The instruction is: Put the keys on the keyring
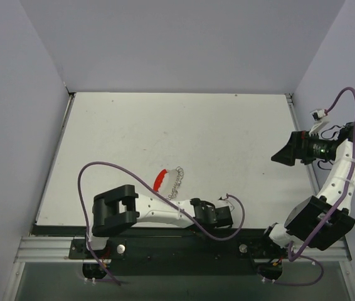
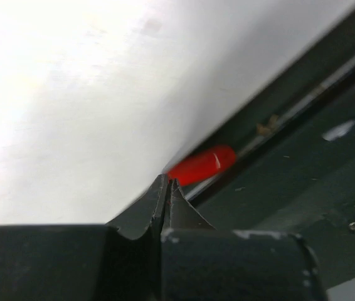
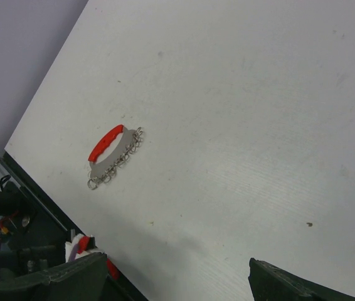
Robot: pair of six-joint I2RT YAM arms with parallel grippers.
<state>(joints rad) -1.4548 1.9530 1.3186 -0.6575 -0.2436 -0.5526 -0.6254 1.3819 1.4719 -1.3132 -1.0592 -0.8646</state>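
Note:
The keyring, a red-handled grey piece with a row of small silver rings, lies on the white table. It also shows in the right wrist view. My left gripper lies low at the table's near edge, to the right of the keyring and apart from it. In its wrist view its jaws are pressed together with nothing seen between them. My right gripper hovers open and empty at the far right, its fingers spread wide.
A blurred red piece sits just past the left fingertips at the table's edge; I cannot tell what it is. A black rail runs along the near edge. Grey walls enclose the table. A purple cable loops over the left arm.

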